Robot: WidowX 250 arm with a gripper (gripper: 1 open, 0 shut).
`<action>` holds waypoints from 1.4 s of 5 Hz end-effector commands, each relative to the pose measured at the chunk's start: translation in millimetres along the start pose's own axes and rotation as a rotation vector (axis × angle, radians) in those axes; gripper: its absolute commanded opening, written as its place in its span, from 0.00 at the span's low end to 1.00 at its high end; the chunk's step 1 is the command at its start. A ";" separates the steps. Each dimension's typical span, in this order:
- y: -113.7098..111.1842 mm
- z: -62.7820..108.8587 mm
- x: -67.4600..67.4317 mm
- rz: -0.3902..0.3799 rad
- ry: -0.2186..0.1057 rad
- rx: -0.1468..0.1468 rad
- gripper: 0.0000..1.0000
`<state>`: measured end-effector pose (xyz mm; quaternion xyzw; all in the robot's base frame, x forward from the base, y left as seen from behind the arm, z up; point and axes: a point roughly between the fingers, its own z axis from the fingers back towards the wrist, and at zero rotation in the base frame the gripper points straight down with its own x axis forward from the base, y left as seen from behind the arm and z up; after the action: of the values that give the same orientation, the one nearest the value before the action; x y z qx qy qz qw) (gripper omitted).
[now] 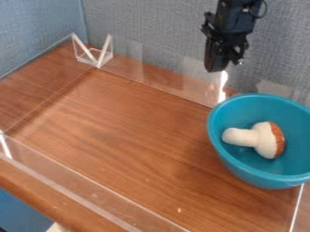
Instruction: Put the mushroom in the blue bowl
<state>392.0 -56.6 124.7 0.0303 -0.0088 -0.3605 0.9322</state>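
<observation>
Lying on its side in the blue bowl (pixel 249 168); the mushroom (pixel 258 137), cream-stemmed, orange-brown cap

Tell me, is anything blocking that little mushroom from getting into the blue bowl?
No, nothing visible does: the mushroom already lies on its side inside the blue bowl. The end effector hangs shut above the bowl's far rim, holding nothing.

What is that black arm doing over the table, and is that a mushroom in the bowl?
Yes, a small toy mushroom lies on its side inside the blue bowl, so the job of putting it there looks done. The robot's gripper holds nothing: its fingers are shut and empty, hanging above the wooden table, behind the bowl's rim and apart from it. Nothing is touching the mushroom or the bowl right now.
</observation>
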 end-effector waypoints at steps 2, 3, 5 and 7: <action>0.8 73.5 1.5 -0.020 -0.132 0.097 1.00; 3.1 78.5 -2.9 -0.059 -0.136 0.096 1.00; -5.2 78.8 -15.5 0.032 -0.114 0.096 1.00; -34.7 67.7 -20.4 -0.006 -0.099 0.082 1.00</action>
<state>354.1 -71.3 155.9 0.0426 -0.0205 -0.3641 0.9302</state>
